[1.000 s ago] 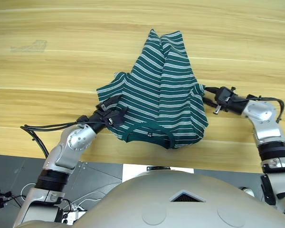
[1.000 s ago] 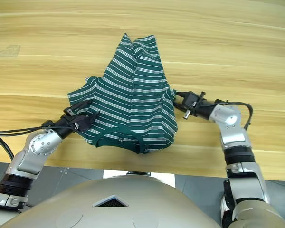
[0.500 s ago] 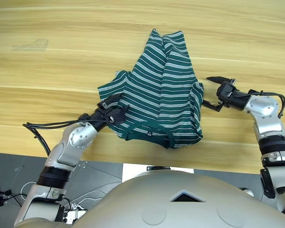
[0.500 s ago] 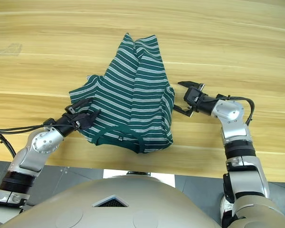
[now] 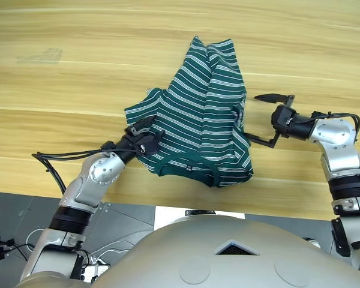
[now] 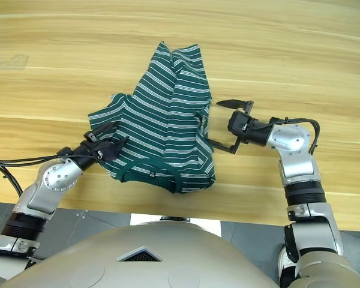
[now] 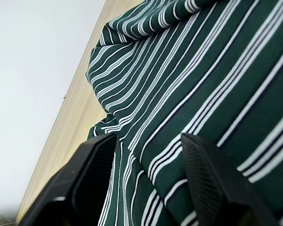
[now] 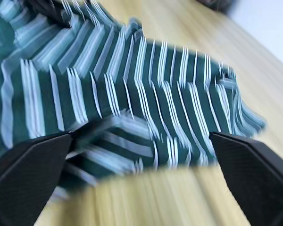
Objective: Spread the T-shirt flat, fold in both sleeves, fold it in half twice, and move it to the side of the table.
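The T-shirt [image 5: 201, 114], dark green with thin white stripes, lies crumpled in the middle of the wooden table [image 5: 78, 72], collar toward me. My left gripper [image 5: 145, 137] is at the shirt's near left edge. In the left wrist view its fingers [image 7: 92, 174] stand with striped cloth [image 7: 193, 70] bunched between them, shut on it. My right gripper [image 5: 265, 119] is wide open just beyond the shirt's right edge, one finger raised and the lower one close to the cloth. The right wrist view shows the rumpled shirt [image 8: 132, 84] in front of the spread fingers [image 8: 28, 165].
Bare wood surrounds the shirt on the left, right and far sides. The table's near edge [image 5: 276, 210] runs just behind the collar, with dark floor and cables [image 5: 24, 240] below.
My right gripper has opened and let go of the shirt's right sleeve, which dropped back against the shirt. The left gripper has stayed at the left edge, shifting only slightly.
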You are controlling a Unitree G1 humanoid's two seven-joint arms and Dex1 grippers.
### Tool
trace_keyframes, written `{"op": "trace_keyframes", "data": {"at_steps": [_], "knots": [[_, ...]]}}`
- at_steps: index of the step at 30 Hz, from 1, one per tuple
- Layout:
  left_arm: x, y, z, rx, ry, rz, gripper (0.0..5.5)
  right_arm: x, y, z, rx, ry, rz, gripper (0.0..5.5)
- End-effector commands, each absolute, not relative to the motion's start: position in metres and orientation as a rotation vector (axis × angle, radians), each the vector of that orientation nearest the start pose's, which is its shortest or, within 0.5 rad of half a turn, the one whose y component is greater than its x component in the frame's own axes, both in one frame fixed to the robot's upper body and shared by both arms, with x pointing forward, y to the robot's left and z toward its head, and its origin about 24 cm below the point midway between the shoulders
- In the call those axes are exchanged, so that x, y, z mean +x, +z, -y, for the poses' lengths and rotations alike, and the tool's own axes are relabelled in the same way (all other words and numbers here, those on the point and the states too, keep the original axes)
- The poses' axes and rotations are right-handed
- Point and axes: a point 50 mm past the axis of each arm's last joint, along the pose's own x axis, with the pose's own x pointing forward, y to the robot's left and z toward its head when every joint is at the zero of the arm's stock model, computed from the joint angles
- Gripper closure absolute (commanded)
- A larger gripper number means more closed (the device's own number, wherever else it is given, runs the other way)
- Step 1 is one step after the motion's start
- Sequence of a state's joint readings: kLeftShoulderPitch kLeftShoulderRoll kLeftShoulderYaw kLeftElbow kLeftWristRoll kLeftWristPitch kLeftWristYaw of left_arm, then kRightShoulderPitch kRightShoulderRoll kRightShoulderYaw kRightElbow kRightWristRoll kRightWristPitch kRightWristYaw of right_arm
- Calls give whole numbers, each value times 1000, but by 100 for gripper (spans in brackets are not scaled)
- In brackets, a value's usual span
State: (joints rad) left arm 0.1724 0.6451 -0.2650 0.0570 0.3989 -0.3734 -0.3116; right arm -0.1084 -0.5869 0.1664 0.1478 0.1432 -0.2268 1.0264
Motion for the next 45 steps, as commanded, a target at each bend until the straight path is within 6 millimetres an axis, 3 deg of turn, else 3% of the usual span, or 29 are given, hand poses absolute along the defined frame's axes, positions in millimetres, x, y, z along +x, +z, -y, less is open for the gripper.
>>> {"op": "trace_keyframes", "data": {"at_steps": [1, 5, 13, 21, 28, 31, 34, 43, 45], "knots": [[177, -19, -197, 966, -835, -225, 294, 230, 75, 172, -401, 1270, -37, 12], [178, -21, -197, 971, -833, -227, 294, 228, 88, 168, -321, 1291, -10, 12], [180, -21, -196, 979, -823, -212, 294, 238, 76, 169, -408, 1167, -1, 12], [183, -12, -190, 1004, -833, -157, 294, 307, 72, 161, -616, 724, 120, 12], [176, 0, -188, 1011, -858, -130, 294, 358, 66, 138, -744, 682, 27, 12], [169, 5, -180, 991, -879, -109, 294, 375, 64, 142, -858, 643, -91, 12], [157, 11, -170, 966, -927, -92, 294, 381, 63, 148, -917, 603, -168, 12], [127, 8, -167, 956, -1096, -168, 294, 379, 52, 157, -951, 561, -243, 12], [129, 12, -167, 962, -1130, -160, 294, 378, 50, 159, -953, 558, -251, 12]]}}
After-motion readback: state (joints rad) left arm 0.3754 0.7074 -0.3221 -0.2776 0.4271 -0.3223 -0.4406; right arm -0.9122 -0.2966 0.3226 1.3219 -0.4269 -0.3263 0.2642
